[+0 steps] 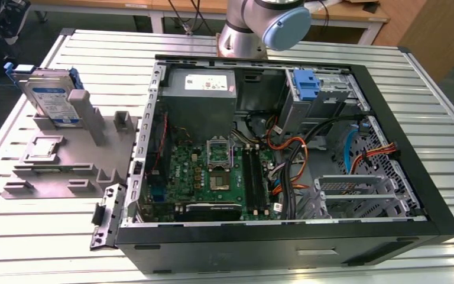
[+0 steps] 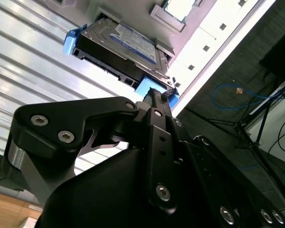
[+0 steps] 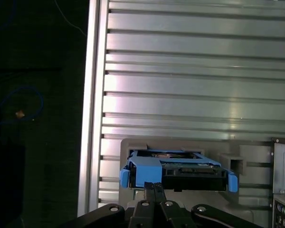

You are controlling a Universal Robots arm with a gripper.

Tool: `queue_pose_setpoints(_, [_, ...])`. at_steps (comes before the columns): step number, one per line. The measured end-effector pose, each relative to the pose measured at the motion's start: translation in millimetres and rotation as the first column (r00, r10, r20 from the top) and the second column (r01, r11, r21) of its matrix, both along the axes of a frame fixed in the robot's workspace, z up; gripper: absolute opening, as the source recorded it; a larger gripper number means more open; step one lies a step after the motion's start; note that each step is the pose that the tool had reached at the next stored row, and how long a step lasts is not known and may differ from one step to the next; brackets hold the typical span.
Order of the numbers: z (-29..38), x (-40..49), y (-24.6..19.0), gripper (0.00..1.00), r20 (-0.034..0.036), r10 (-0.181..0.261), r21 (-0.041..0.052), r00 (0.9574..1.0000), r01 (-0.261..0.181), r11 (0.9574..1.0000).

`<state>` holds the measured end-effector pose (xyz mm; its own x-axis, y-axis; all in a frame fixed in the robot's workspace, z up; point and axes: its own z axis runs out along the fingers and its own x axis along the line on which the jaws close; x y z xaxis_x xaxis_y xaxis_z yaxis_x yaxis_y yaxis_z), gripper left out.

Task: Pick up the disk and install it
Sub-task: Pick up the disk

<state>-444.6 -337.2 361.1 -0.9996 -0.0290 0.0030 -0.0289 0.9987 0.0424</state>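
The disk [image 1: 54,100], silver-grey with a white-and-blue label and a blue frame, stands on edge in a grey holder [image 1: 61,168] at the exterior view's left. In both wrist views the disk [image 2: 123,42] [image 3: 180,168] lies just beyond my gripper's tips. My gripper [image 2: 154,95] [image 3: 154,186] has its two fingers pressed together with nothing between them. The tips point at the disk's blue frame; whether they touch it cannot be told.
An open computer case [image 1: 436,228] lies on the ribbed metal table [image 1: 424,77], with a motherboard, cables, a blue latch piece [image 1: 306,86] and a metal drive cage [image 1: 353,192] inside. The arm's base [image 1: 247,26] stands behind the case. The table's edge [image 3: 92,118] runs close to the holder.
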Motion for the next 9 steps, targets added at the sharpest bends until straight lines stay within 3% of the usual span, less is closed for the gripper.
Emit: queue_pose_setpoints(9, [0.0,0.0,0.0,0.10,0.0000,0.024,0.0000,0.9997,-0.024,0.9997])
